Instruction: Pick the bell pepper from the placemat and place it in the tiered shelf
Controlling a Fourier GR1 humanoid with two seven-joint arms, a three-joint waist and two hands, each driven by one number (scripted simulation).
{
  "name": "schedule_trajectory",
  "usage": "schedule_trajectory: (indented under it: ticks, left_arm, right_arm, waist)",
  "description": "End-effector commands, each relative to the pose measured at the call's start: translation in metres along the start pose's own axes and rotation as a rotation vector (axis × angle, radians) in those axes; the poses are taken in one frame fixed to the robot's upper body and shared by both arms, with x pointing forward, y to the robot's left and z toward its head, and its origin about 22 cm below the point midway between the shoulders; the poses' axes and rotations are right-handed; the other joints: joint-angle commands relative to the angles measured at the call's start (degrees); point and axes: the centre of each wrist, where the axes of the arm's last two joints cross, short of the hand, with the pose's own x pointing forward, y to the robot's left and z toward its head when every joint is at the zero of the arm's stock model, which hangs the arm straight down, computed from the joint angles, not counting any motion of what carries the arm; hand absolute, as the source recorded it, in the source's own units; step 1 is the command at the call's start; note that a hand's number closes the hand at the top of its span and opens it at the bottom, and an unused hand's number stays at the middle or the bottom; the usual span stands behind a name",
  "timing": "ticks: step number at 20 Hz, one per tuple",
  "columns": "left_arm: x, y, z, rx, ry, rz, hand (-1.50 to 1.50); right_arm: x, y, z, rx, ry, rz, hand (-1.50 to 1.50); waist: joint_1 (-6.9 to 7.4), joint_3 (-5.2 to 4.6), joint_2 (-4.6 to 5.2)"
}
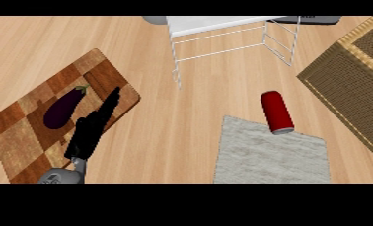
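Observation:
No bell pepper shows. A red cylinder [277, 112], shaped like a can, lies on its side with its near end on the far edge of the grey placemat [270, 159]. The white wire tiered shelf [212, 24] stands at the back middle, beyond the cylinder. My left hand [89, 133] is at the lower left, with straight fingers stretched over the cutting board and nothing in it. It is far from the placemat and the shelf. My right hand is out of the view.
A chequered wooden cutting board [29, 116] lies at the left with a dark purple eggplant [63, 107] on it, just left of my left hand. A woven brown basket [342, 79] fills the right edge. A dark flat object [315, 18] sits behind the shelf.

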Motion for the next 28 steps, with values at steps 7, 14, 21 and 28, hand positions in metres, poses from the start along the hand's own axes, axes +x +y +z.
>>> schedule_trajectory:
  ticks: [7, 14, 21, 28]
  left_arm:
    - [0.015, -0.001, -0.007, -0.043, -0.016, -0.020, 0.00]
    - [0.006, -0.016, -0.009, -0.069, -0.019, -0.024, 0.00]
    - [0.017, -0.015, -0.019, -0.057, -0.034, -0.025, 0.00]
    - [0.015, -0.016, -0.015, -0.050, -0.024, -0.014, 0.00]
  right_arm:
    - [-0.006, 0.026, -0.048, -0.060, 0.046, -0.018, 1.50]
    - [-0.001, 0.067, -0.066, 0.012, -0.004, 0.018, 1.50]
    - [0.000, 0.111, -0.079, 0.106, -0.004, 0.049, 1.50]
    - [-0.023, 0.134, -0.090, 0.317, 0.078, -0.454, -1.50]
  waist:
    - [2.27, -0.08, 1.10]
    - [3.17, -0.10, 1.64]
    - [3.66, -0.08, 2.03]
    - [3.74, 0.18, 2.28]
